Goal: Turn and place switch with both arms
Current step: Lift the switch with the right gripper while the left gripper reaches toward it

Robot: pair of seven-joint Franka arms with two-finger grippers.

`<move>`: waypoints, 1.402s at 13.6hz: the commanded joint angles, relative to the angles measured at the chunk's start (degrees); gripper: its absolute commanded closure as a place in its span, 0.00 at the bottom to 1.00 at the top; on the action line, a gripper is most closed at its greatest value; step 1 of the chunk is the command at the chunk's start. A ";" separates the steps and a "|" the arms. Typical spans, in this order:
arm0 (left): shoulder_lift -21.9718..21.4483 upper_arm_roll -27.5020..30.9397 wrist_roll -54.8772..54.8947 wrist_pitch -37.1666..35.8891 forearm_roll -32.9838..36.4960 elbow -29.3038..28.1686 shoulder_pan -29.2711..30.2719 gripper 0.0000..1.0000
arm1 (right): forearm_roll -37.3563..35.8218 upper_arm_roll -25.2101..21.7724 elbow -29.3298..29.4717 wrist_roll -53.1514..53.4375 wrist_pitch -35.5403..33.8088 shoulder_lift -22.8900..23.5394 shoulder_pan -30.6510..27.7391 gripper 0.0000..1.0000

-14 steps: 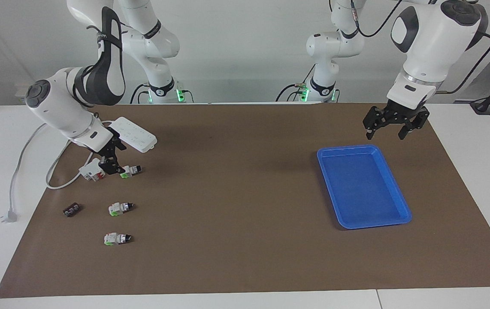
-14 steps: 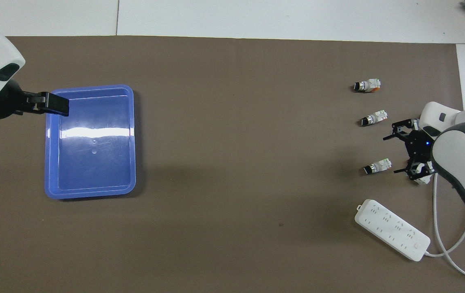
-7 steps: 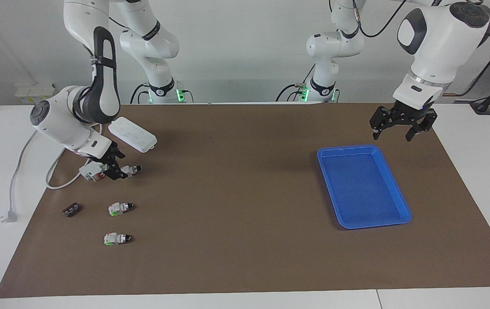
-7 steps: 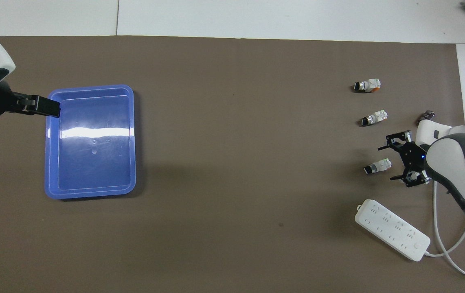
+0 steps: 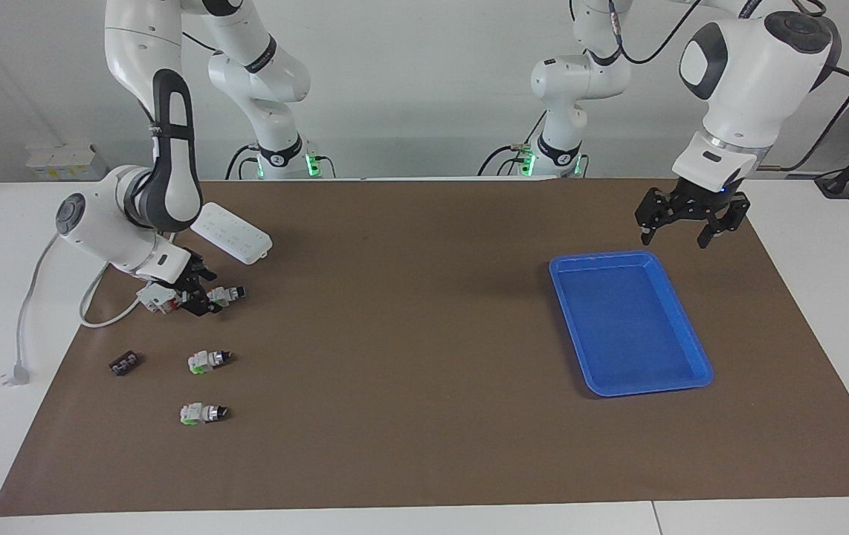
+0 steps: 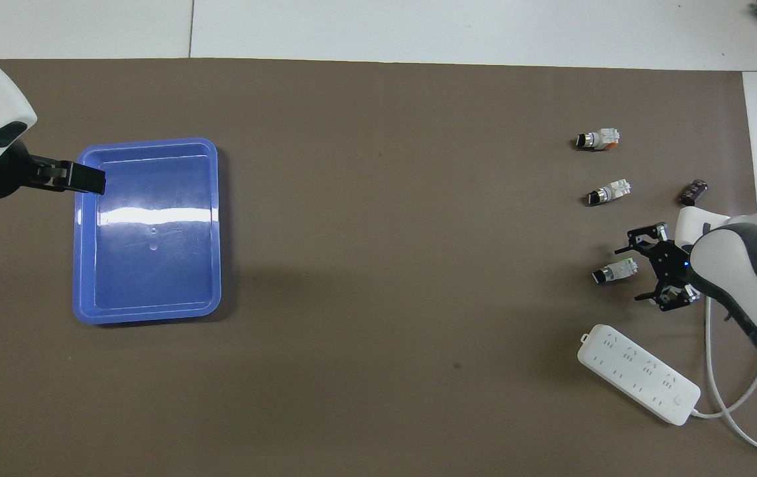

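Black right end effector [image 5: 200, 299] has dropped low around the switch [image 5: 225, 295] nearest the robots, beside the power strip [image 5: 231, 233], fingers open but narrowing; grasp imminent. Left end effector [image 5: 691, 223] waits open over the blue tray [image 5: 699, 354].

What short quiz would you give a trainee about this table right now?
1. True or false: the left end effector holds a switch.
2. How many small green-and-white switches lie on the mat?
3. The right end effector is down beside which thing? A: the power strip. B: the switch nearest the robots. C: the blue tray.
Key: 1 false; 2 three; 3 B.
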 commanded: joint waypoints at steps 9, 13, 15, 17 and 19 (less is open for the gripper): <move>-4.08 -0.33 0.33 1.43 -12.85 -7.95 -0.39 0.00 | 9.65 0.69 -1.13 -1.24 -2.23 -0.74 -0.35 1.00; -3.82 -0.77 0.33 1.60 -23.48 -9.70 -2.15 0.01 | 16.08 1.13 -1.13 2.70 -8.38 -3.28 1.58 1.00; -3.03 -0.77 0.07 2.48 -30.16 -10.23 -3.81 0.02 | 16.87 1.21 -1.13 4.82 -10.15 -5.13 3.95 1.00; -2.42 -0.77 -2.99 6.24 -35.52 -11.63 -6.96 0.04 | 20.72 1.21 -1.21 7.71 -11.91 -7.24 6.76 1.00; -1.98 -0.77 -7.38 12.73 -39.14 -13.39 -11.44 0.06 | 23.72 1.21 -1.21 12.62 -11.91 -9.61 10.97 1.00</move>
